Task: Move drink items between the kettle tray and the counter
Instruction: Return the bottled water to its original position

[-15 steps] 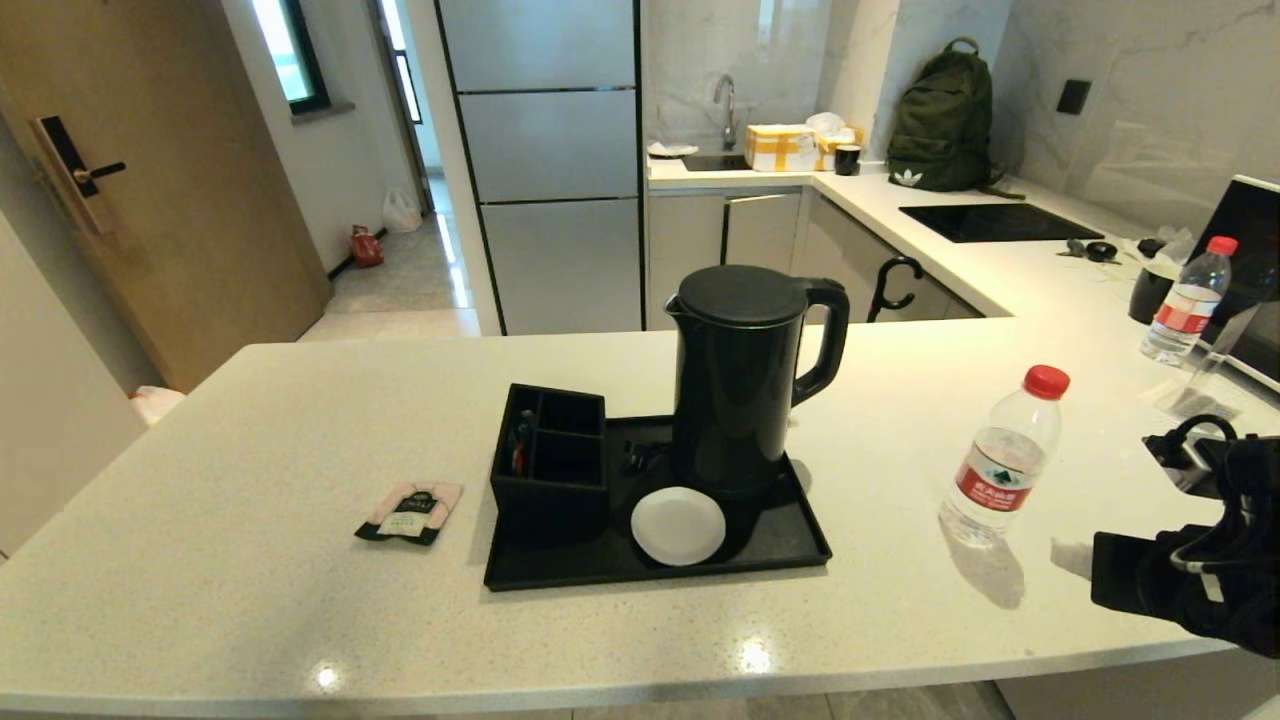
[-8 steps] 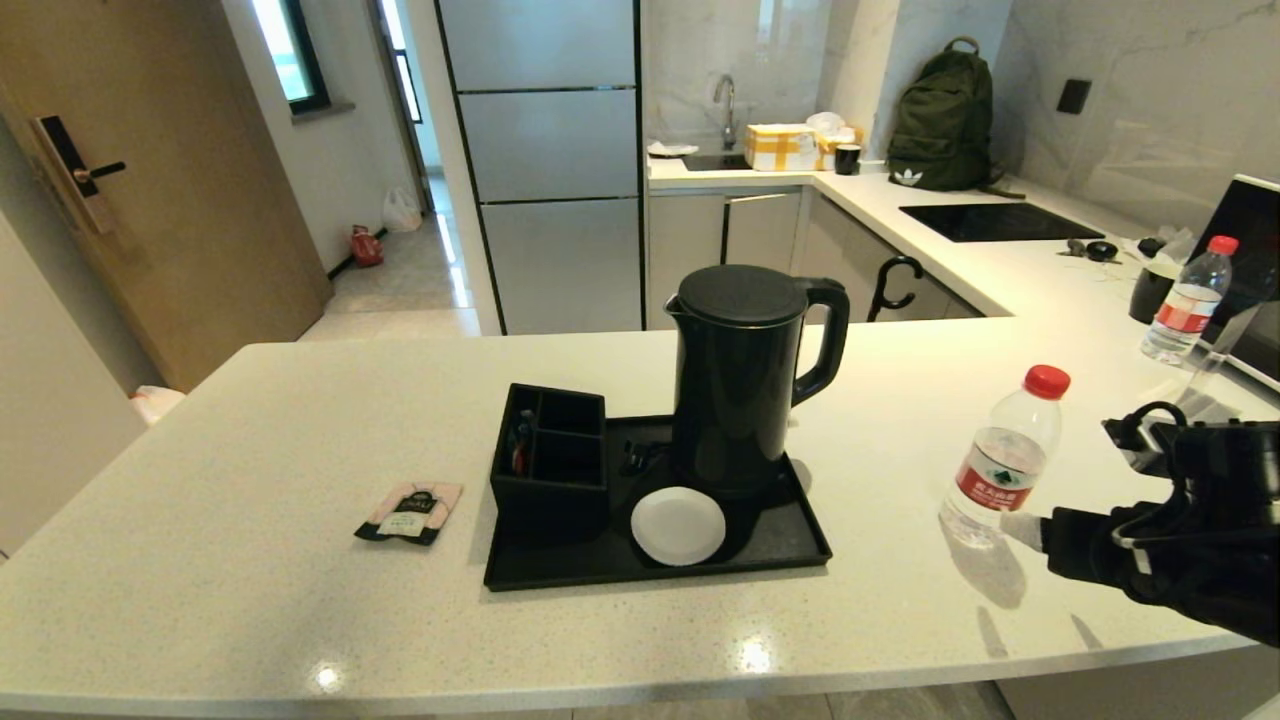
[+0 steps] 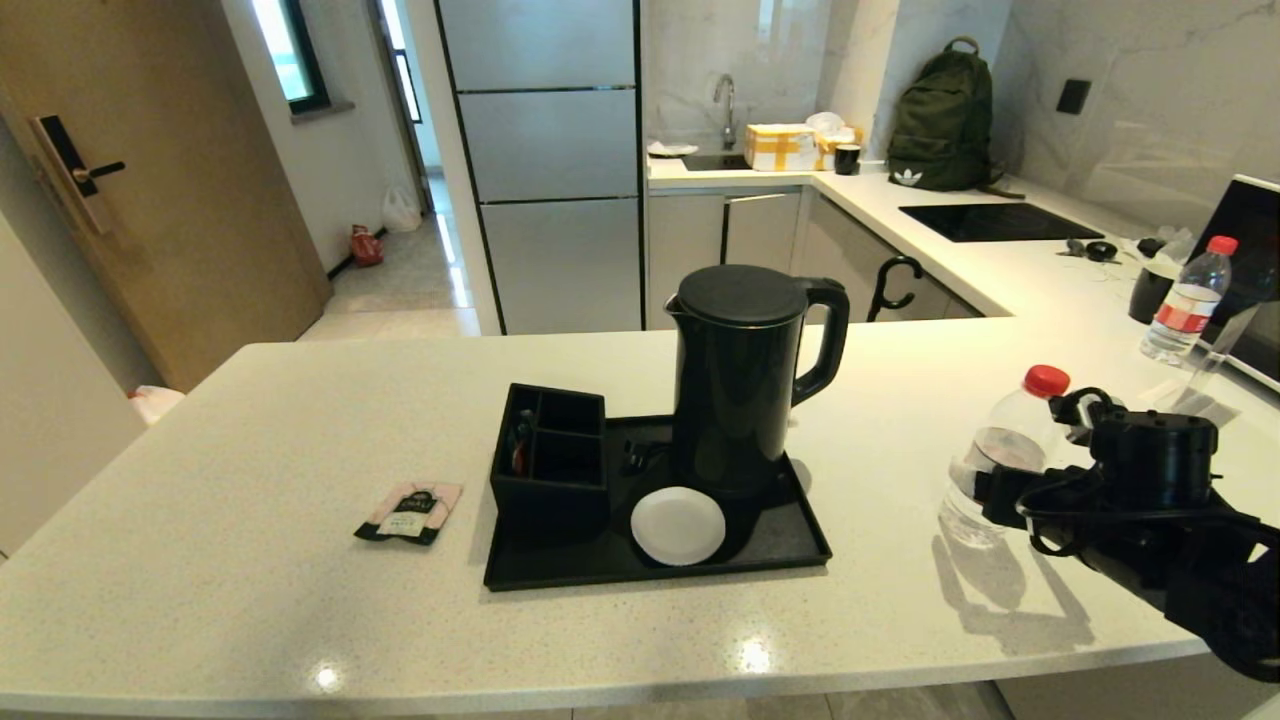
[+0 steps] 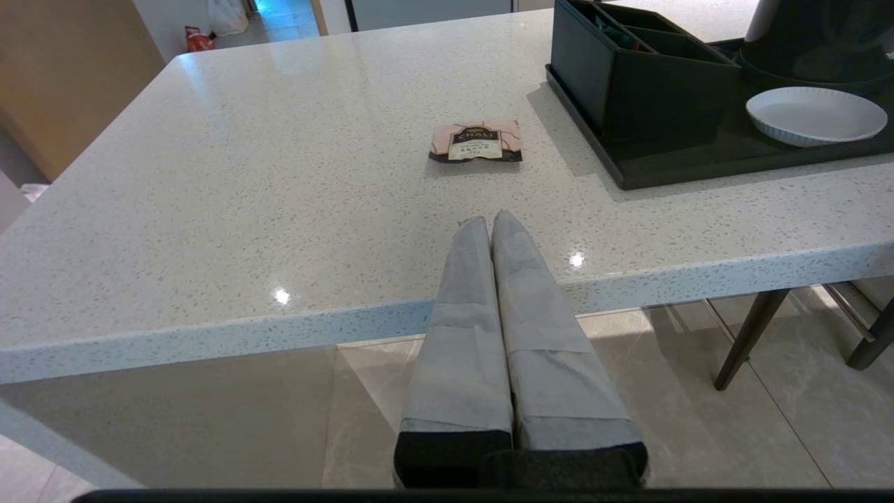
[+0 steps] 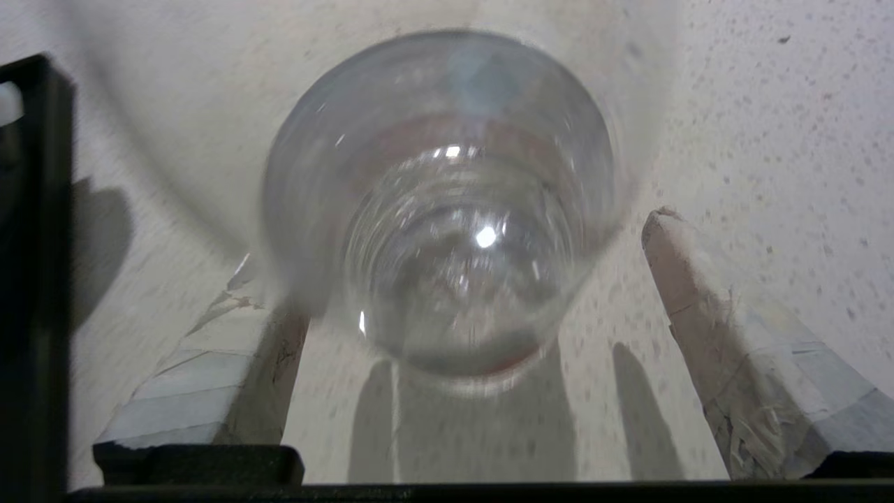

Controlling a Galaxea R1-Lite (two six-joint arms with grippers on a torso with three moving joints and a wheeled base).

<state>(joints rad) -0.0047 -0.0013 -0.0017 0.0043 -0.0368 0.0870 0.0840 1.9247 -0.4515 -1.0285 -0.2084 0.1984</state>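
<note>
Water bottle (image 3: 1003, 462) upright on counter (image 3: 300, 420), right gripper (image 5: 454, 279) fingers spread around it.

bright overhead light; glare spots on the glossy counter (image 3: 300, 560); blurred water bottle (image 5: 447, 209) in the right wrist view.

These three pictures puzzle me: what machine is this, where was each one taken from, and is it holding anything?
It is a robot with two arms. One camera on its head looks down at the counter; one sits on each wrist. On the counter stand a black tray with a kettle, a small box and a white dish; a tea sachet lies beside the tray. The right gripper is open around a water bottle, not yet squeezing it. The left gripper is shut, empty, at the counter's near edge.
</note>
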